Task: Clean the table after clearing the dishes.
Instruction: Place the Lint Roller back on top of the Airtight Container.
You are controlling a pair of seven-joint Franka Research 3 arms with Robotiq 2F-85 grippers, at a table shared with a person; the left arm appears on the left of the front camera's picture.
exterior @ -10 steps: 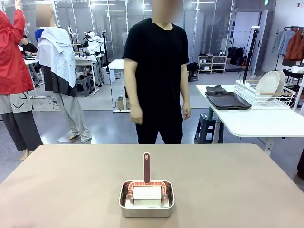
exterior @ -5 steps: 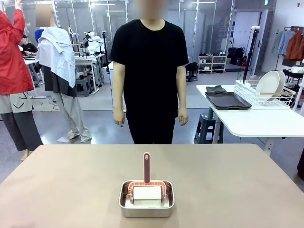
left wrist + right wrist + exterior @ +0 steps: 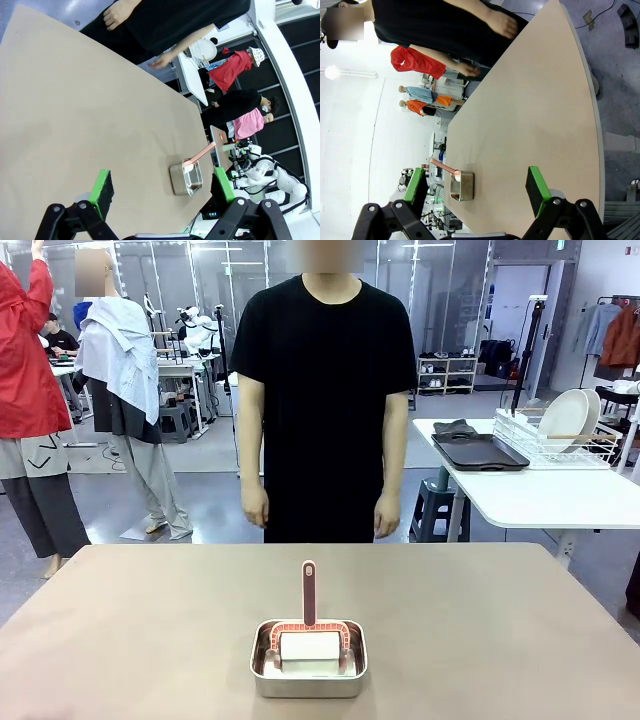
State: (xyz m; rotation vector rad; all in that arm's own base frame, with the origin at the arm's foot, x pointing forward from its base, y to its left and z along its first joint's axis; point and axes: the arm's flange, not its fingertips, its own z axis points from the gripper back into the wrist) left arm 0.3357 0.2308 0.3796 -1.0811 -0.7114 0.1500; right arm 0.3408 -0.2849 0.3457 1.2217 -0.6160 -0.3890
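Note:
The table (image 3: 150, 620) is a wide beige top, also seen in the left wrist view (image 3: 75, 110) and the right wrist view (image 3: 540, 100). My left gripper (image 3: 162, 186) hangs open above it, nothing between its green pads. My right gripper (image 3: 476, 187) is open too and holds nothing. The dishes, white plates (image 3: 568, 415), stand upright in a wire rack on the smaller white table, with dark trays (image 3: 480, 452) stacked beside them. A person in a black shirt (image 3: 325, 390) stands at the table's far edge, both hands hanging down.
A small steel pan (image 3: 308, 658) sits near the table's front middle, holding a white roller with a pink upright handle (image 3: 309, 592). The same pan shows far off from both wrists (image 3: 186, 179) (image 3: 462, 186). The white side table (image 3: 540, 495) stands at the back right.
The person has turned to face the table, stepped up to its far edge and let both arms hang. The pan and roller have not moved.

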